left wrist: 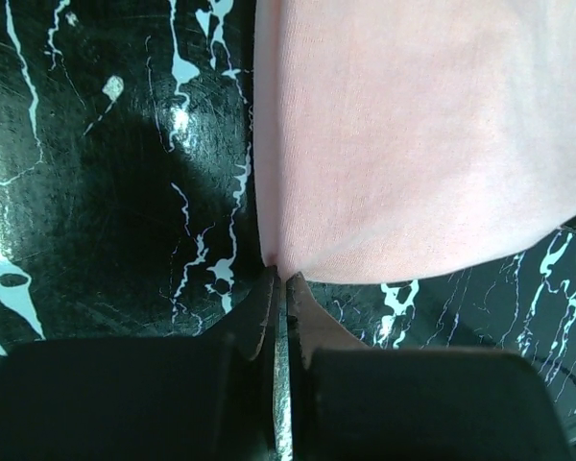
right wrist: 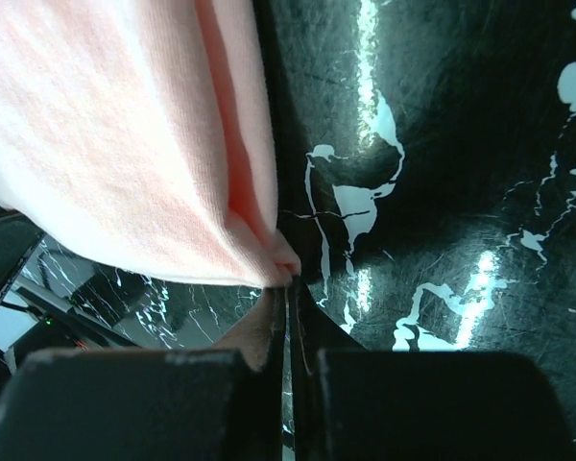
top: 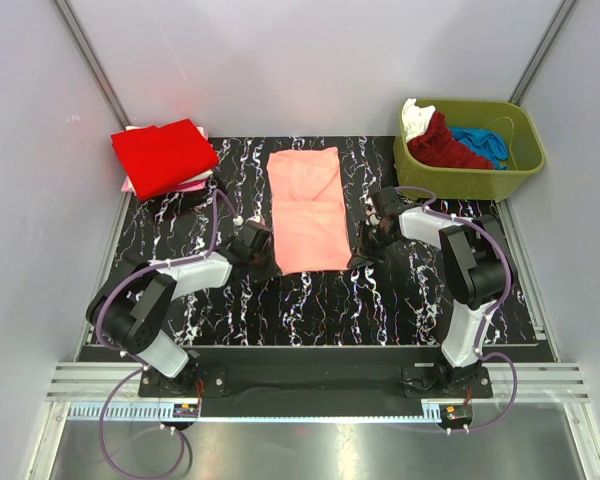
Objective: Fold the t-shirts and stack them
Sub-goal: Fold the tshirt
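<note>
Salmon-pink cloth t-shirt (top: 306,208): folded into a long strip, lying lengthwise at the centre of the black white-veined table (top: 380,310).
Left end effector (left wrist: 279,279): clenched on the strip's near left corner, fingers pressed together on the cloth.
Right end effector (right wrist: 288,281): clenched on the near right corner, likewise.
Bright red folded t-shirt (top: 163,155): far left corner of the table, atop a pale pink cloth (top: 193,184).
Olive-green plastic tub (top: 450,182): far right, holding dark red cloth (top: 450,147), white cloth (top: 415,116) and blue cloth (top: 482,143).
</note>
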`<state>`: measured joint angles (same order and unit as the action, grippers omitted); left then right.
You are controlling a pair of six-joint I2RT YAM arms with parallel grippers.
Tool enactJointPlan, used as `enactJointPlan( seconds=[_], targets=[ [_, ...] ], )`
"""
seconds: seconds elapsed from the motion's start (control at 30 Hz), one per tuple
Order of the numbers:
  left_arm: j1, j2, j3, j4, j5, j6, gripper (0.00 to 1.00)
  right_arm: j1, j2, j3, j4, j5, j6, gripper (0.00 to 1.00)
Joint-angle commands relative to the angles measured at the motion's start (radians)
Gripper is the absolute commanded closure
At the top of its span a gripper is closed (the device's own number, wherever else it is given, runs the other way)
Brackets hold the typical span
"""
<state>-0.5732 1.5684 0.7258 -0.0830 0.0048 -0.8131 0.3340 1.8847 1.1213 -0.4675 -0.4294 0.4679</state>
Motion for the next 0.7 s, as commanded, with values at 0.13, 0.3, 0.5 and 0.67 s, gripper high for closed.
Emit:
enactJointPlan(
  seconds=[0.13,0.3,0.5,0.67],
  targets=[
    [-0.017,-0.125,-0.046,-0.078,-0.034,0.008,1.00,-0.016,-0.122,-0.077,0.035,-0.015,0.034,1.00],
    [-0.095,-0.312,-0.107,-0.145,-0.049,-0.078,1.00,-0.015,-0.263,-0.162,-0.022,-0.028,0.044,1.00],
    [-0.284,-0.493,-0.140,-0.265,-0.123,-0.214,1.00,-0.015,-0.505,-0.279,-0.137,-0.041,0.095,1.00],
    [-0.422,-0.651,-0.147,-0.398,-0.184,-0.366,1.00,-0.013,-0.746,-0.318,-0.287,-0.042,0.124,1.00]
  ],
)
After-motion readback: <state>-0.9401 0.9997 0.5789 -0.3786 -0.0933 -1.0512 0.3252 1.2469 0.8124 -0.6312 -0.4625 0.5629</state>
